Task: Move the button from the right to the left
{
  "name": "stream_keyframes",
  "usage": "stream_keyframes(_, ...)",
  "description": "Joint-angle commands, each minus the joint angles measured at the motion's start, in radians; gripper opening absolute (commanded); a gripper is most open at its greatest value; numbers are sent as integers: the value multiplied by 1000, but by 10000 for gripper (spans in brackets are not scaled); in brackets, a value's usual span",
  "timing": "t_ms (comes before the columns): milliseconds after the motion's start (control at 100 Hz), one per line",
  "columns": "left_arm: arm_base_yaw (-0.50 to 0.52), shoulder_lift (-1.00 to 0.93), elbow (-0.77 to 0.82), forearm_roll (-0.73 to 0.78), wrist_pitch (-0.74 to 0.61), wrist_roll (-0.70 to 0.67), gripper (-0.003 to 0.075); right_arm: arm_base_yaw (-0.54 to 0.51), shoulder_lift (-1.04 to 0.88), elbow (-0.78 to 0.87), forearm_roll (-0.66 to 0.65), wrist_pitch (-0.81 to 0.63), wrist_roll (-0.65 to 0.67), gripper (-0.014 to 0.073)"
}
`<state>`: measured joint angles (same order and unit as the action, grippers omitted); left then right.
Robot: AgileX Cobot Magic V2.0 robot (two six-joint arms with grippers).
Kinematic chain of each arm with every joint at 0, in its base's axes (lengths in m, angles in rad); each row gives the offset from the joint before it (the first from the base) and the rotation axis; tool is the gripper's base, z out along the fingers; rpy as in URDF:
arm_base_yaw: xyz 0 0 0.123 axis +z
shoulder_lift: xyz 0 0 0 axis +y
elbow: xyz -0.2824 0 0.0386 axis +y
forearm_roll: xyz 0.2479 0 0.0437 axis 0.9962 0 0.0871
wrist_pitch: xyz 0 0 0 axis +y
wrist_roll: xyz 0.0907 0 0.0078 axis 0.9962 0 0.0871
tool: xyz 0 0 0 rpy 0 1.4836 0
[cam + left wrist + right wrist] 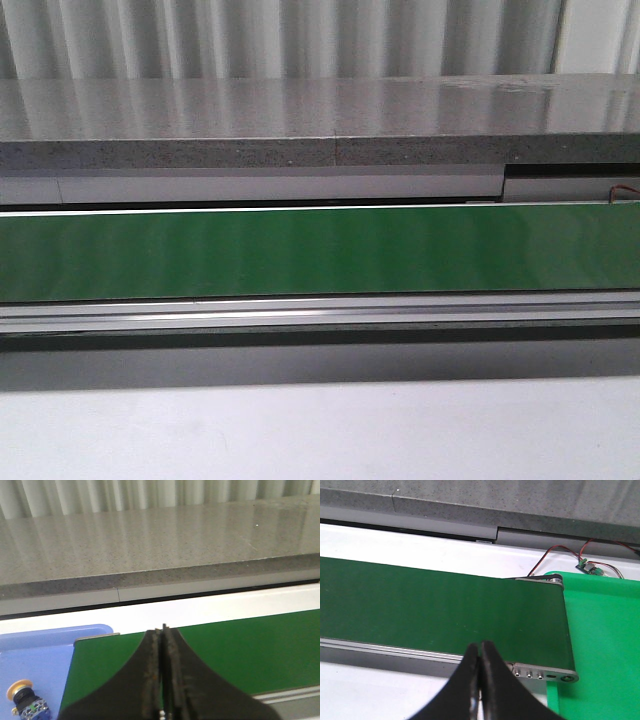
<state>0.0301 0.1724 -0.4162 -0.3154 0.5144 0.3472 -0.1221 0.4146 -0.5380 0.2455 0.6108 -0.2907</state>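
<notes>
The button (22, 700), with an orange-yellow cap, black collar and blue-and-clear block, lies in a blue tray (35, 660) at the left end of the green belt (320, 250), seen only in the left wrist view. My left gripper (163, 630) is shut and empty over the belt's left end, apart from the button. My right gripper (480, 647) is shut and empty over the belt's near rail by its right end. The belt (250, 645) (435, 610) carries nothing in any view. Neither gripper shows in the front view.
A green tray (605, 640) lies past the belt's right end, with a small circuit board and red-black wires (587, 566) behind it. A grey stone shelf (300, 120) runs behind the belt. White tabletop (320, 430) lies in front.
</notes>
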Motion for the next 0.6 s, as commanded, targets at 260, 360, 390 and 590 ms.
stream_keyframes(260,-98,-97,197,436,-306,-493,-20,0,3,-27,2,-68,-7,-68)
stream_keyframes(360,-130,-136,261,435,-369,-493,-20,0,3,-27,2,-68,-7,-68)
stream_keyframes(390,-135,-147,278,435,-379,-493,-20,0,3,-27,2,-68,-7,-68)
stream_keyframes(590,-101,-205,362,435,-414,-493,-20,0,3,-27,2,-68,-7,-68)
